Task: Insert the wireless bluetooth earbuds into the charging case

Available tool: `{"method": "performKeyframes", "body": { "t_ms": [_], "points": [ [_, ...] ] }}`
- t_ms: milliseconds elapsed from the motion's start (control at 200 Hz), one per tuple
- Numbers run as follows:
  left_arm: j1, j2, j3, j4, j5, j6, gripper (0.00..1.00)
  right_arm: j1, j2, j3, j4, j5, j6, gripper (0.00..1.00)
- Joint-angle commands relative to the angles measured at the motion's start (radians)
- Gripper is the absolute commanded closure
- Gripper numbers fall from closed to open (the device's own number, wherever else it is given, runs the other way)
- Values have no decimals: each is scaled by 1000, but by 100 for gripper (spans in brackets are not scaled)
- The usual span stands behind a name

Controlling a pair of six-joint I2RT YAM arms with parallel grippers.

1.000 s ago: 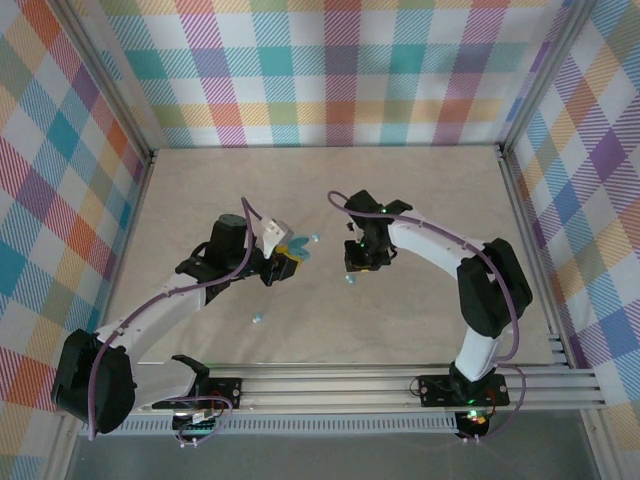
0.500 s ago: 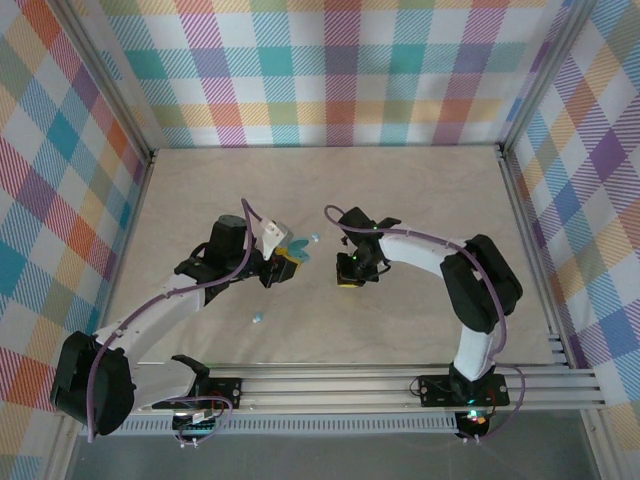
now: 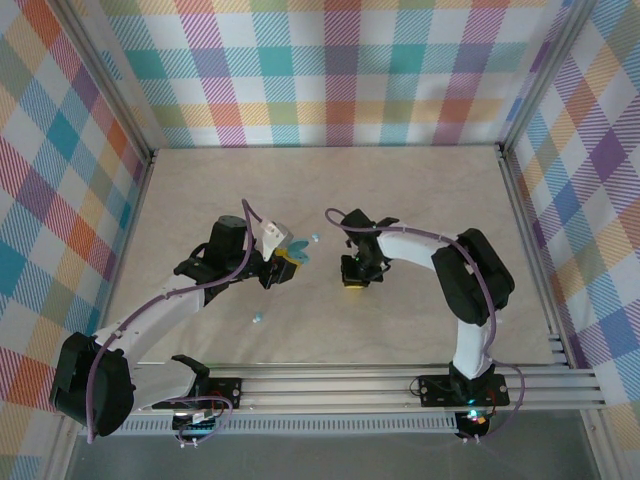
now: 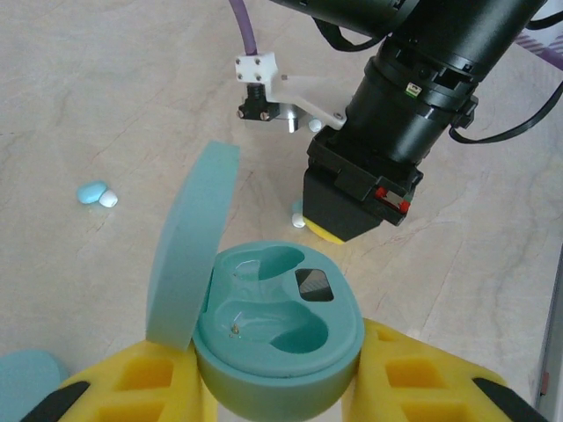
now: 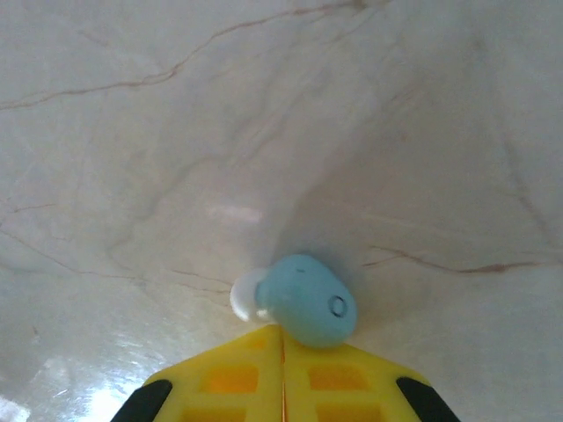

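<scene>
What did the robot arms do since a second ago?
The right claw came down, edging slightly toward the arm bases, onto an earbud on the table. The bud now sits at its closed yellow tips, though a real pinch can't be confirmed. The left claw kept holding the open charging case in place, and the loose bud near the front didn't move.

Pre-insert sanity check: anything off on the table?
Right pincer looks shut, pads touching, with an earbud lying at its tips, not between them: possibly a missed grasp. The charging case in left pincer is open, both wells empty.
</scene>
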Motion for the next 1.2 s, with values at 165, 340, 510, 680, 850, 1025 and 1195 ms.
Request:
{"method": "performKeyframes", "body": {
  "t_ms": [165,340,510,680,850,1025,1195],
  "points": [
    [11,-19,-12,7,19,8,97,-42,14,67,-112,148,-93,91],
    [11,-26,-17,5,17,9,97,-57,29,122,-131,184,-124,91],
    [11,-40,-16,-9,10,14,97,-56,-23,122,-133,155,-153,91],
    [11,-44,-21,-6,14,16,97,-39,-132,31,-31,56,-289,83],
    [12,-37,-24,13,24,5,97,42,-132,30,-27,141,-445,68],
    [11,-50,-28,7,22,2,97,93,-80,59,-57,271,-528,68],
    [11,-54,-27,1,21,4,97,127,-51,77,-65,352,-580,68]
  ]
}}
